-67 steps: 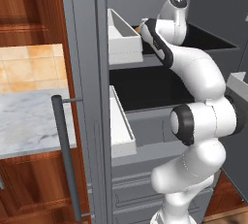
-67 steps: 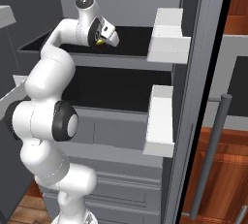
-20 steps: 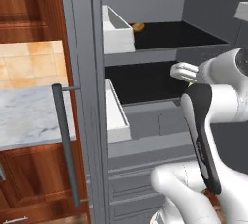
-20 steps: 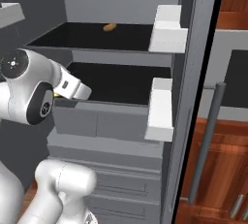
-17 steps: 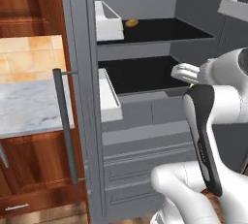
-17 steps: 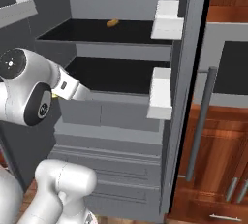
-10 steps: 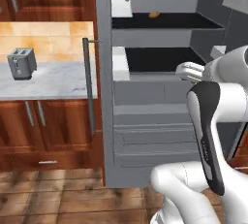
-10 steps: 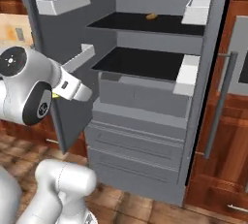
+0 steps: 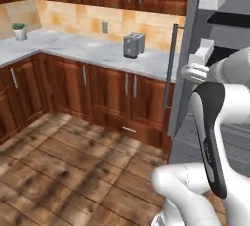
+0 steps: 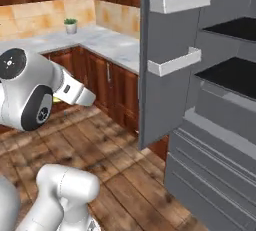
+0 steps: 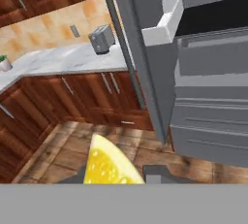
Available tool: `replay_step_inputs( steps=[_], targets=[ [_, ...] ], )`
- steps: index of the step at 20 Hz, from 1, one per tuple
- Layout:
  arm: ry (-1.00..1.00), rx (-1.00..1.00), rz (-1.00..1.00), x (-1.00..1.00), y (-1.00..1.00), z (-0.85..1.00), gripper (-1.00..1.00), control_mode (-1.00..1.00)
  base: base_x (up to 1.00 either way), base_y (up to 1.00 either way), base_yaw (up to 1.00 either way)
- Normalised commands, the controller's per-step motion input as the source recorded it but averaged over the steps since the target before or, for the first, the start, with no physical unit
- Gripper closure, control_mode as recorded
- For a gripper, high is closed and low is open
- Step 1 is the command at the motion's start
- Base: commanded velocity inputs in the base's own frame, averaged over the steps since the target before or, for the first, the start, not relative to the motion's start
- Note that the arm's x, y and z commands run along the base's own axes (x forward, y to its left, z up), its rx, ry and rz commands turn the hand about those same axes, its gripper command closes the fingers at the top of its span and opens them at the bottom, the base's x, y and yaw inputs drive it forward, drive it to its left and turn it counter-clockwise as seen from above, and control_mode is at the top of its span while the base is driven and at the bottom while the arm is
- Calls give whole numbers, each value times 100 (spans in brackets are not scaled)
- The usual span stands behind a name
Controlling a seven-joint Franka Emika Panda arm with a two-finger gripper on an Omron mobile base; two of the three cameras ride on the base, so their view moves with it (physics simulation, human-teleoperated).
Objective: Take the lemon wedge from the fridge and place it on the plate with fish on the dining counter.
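Note:
In the hand view the lemon wedge [image 11: 109, 165], bright yellow with a pale rind edge, sits between my two dark fingertips, and my gripper [image 11: 116, 175] is shut on it. The grey fridge [image 11: 213, 72] stands open to the right. Its door [image 10: 165, 75] swings out with white bins [image 10: 175, 61] on its inner side, and black shelves [image 10: 230, 75] show above the grey drawers. My arm is folded close to the base, the hand level with the lower door bin and away from the shelves. The dining counter and the plate with fish are out of view.
A marble worktop [image 9: 88, 51] backed by tan tiles runs along the wall over reddish wood cabinets [image 9: 112, 93]. It carries a steel toaster [image 9: 133, 45] and a small potted plant [image 9: 19, 31]. Wooden floor [image 9: 73, 171] lies open ahead and to the left.
The whole picture has swung left: the base has turned away from the fridge interior, bringing the corner worktop and floor into view. The folded arm kept its pose, the gripper still shut.

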Motion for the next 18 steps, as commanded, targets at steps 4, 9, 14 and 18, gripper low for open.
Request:
replay_step_inputs(
  steps=[4,9,14,18],
  targets=[
    [0,0,0,0,0,0,100,100,0,0,100],
    [0,0,0,0,0,0,100,100,0,0,100],
    [0,0,0,0,0,0,100,100,0,0,100],
    [0,0,0,0,0,0,100,100,-1,0,98]
  ],
)
